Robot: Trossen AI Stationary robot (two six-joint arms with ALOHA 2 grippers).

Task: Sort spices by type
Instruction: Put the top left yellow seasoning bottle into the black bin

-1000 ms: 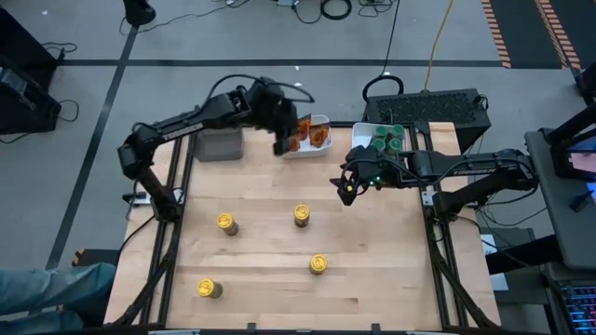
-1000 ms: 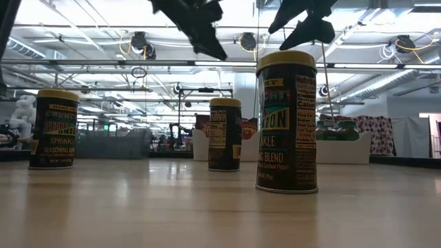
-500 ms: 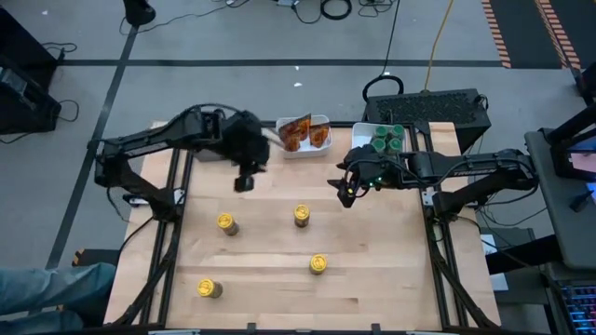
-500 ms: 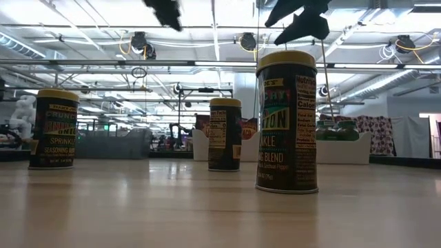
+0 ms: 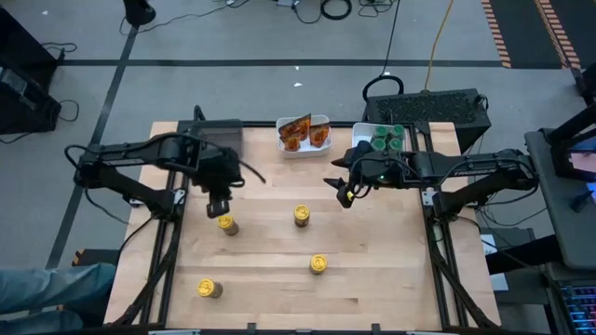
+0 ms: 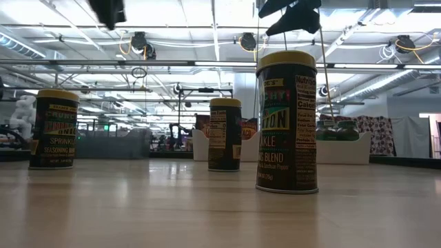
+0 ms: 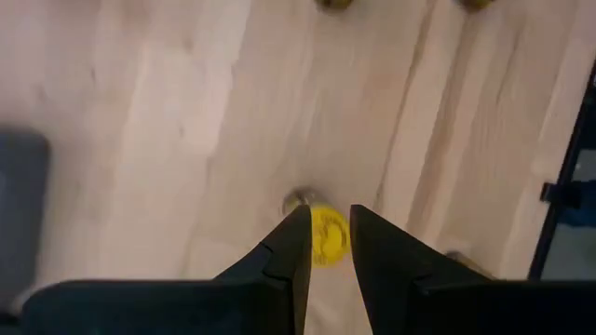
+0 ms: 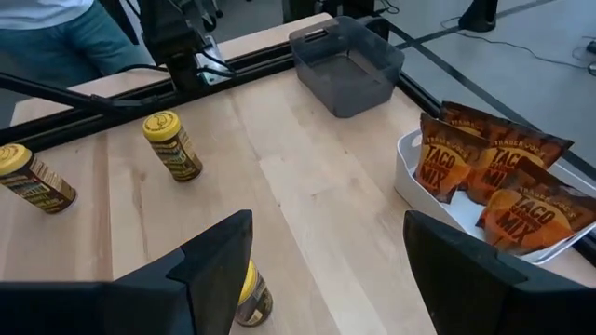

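Several yellow-lidded spice jars stand upright on the wooden table: one at the far left, one in the middle, one nearer and one at the near left. My left gripper hovers high above the far-left jar, pointing steeply down; its fingers are a narrow gap apart and hold nothing. My right gripper hangs wide open and empty above the table, right of the middle jar. Orange packets lie in a white tray, and green-lidded jars stand in another.
A grey tray stands at the far left, partly under my left arm. The two white trays sit side by side along the far edge. Bare wood lies between the jars. A person's legs show at the near left, off the table.
My left gripper has swung from beside the packet tray at the far edge toward the table's left and near side, tipping to point more steeply down, and now hangs over the far-left yellow jar. Its finger gap looks unchanged. The jars have not moved.
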